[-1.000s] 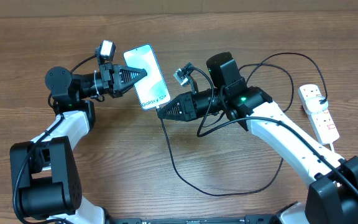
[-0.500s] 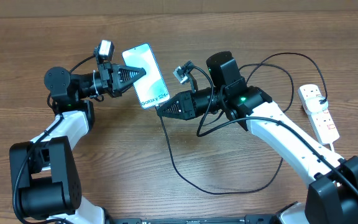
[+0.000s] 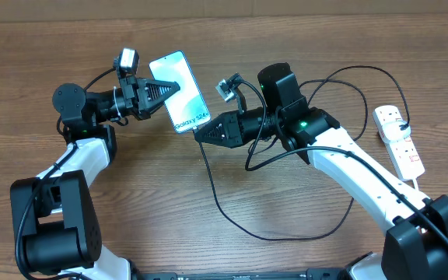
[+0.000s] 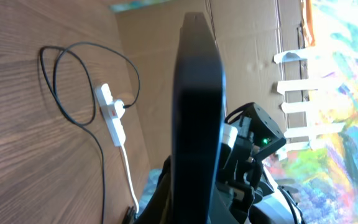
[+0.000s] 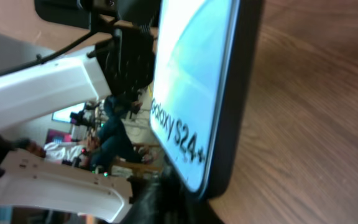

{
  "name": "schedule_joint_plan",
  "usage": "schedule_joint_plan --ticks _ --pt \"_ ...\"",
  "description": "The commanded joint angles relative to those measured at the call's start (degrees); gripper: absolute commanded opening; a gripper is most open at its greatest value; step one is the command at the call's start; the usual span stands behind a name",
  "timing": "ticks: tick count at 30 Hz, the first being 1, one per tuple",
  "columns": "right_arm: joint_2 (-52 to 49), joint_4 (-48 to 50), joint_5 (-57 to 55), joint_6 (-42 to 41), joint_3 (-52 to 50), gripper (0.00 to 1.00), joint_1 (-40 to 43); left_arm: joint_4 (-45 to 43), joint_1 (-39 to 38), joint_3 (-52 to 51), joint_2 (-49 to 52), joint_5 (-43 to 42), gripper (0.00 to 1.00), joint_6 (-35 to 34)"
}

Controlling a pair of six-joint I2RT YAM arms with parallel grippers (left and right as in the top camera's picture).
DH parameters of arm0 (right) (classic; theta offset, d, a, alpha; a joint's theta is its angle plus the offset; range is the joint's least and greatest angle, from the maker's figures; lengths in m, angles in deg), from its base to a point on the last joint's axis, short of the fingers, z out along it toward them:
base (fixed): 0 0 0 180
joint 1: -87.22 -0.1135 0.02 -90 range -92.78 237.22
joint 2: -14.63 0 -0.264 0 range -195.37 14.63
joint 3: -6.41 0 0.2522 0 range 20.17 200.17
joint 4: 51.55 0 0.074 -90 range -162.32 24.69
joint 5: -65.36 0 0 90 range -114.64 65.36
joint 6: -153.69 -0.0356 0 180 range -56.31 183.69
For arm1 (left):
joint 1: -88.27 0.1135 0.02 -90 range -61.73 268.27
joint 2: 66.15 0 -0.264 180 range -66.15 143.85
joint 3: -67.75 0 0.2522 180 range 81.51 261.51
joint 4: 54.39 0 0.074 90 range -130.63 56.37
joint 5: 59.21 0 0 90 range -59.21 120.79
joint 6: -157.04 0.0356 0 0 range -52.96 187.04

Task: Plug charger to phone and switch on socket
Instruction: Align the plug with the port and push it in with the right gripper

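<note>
My left gripper (image 3: 164,92) is shut on the phone (image 3: 181,93) and holds it tilted above the table, blue screen up, with the "Galaxy S24+" end toward the right arm. In the left wrist view the phone (image 4: 197,106) shows edge-on and dark. My right gripper (image 3: 198,134) presses its tip against that lower end of the phone (image 5: 191,93). The connector tip is hidden there, and how the jaws stand is hidden too. The charger (image 3: 216,202) trails from the tip in a long black loop over the table. The socket (image 3: 399,140) lies at the far right.
The black cable loops behind the right arm (image 3: 341,148) and runs to the socket (image 4: 112,115), whose thick white cord (image 4: 129,180) trails off it. A cardboard wall (image 4: 247,37) stands at the back. Bare wooden table (image 3: 169,194) lies between the arms.
The left gripper has carried the phone slightly left and away. The right gripper's tip has followed, staying at the phone's lower end.
</note>
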Motion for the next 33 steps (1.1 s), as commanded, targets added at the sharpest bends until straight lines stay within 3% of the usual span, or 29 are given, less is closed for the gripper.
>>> schedule_joint_plan --ticks 1,6,12,16,18,19,27,33 --pt "-0.48 0.26 -3.04 -0.13 0.52 0.21 0.17 -0.7 -0.81 1.25 -0.92 -3.1 0.04 1.22" --pt "-0.48 -5.75 -5.09 0.33 0.52 0.32 0.17 -0.63 -0.81 1.25 -0.92 -3.37 0.04 8.9" --pt "-0.44 -10.29 -6.16 1.05 0.55 0.33 0.17 0.59 -0.81 1.25 -0.92 -3.3 0.04 19.04" --pt "0.59 -12.17 -5.81 4.31 0.7 0.55 0.17 3.98 -0.81 1.25 -0.92 -2.97 0.04 22.4" --pt "2.58 -15.06 -6.12 6.4 1.4 0.72 0.17 7.04 -0.81 1.25 -0.9 -2.58 0.04 24.65" --pt "3.39 -16.2 -6.97 6.4 1.75 0.73 0.17 8.13 -0.81 1.25 -0.9 -2.38 0.04 25.31" --pt "11.19 -28.89 -28.79 6.56 2.6 0.75 -2.64 15.32 -1.14 1.22 -0.9 3.19 0.04 26.03" --pt "10.93 -27.56 -40.22 6.08 2.4 0.75 -11.89 19.82 -3.32 1.22 -0.9 6.45 0.04 26.05"
